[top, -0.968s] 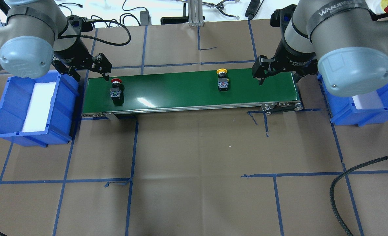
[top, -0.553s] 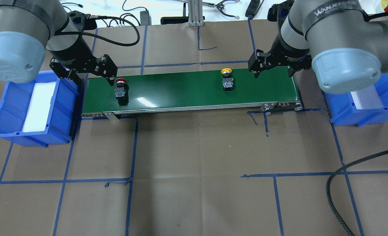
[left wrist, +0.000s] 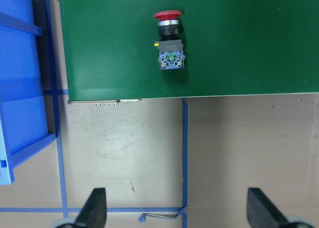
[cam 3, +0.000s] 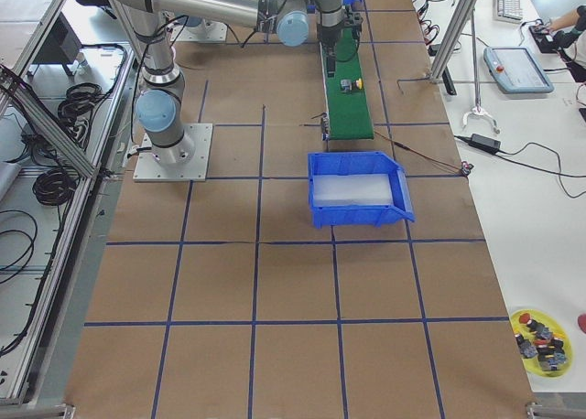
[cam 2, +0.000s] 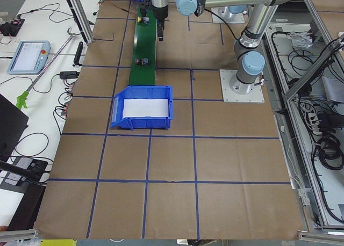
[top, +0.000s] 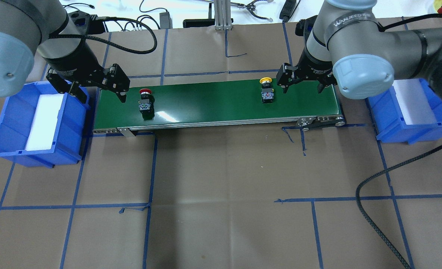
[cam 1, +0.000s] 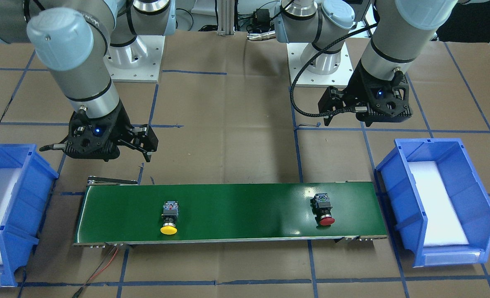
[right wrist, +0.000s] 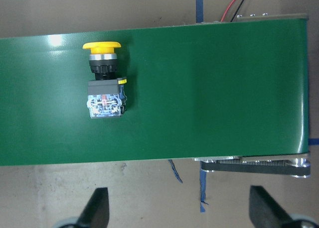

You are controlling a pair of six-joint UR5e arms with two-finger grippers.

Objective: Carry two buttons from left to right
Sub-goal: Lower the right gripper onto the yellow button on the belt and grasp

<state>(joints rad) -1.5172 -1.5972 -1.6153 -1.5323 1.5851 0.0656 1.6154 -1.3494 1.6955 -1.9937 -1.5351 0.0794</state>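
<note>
The yellow button (top: 267, 91) lay on the green belt (top: 213, 101) near the right gripper (top: 302, 86), wide open and empty like the left gripper (top: 102, 98); next, I think, it should descend and grasp it

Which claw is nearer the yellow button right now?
Right. The right claw hovers just beside the yellow button, toward the right end of the belt; the left claw is at the belt's far left end, next to the red button.
</note>
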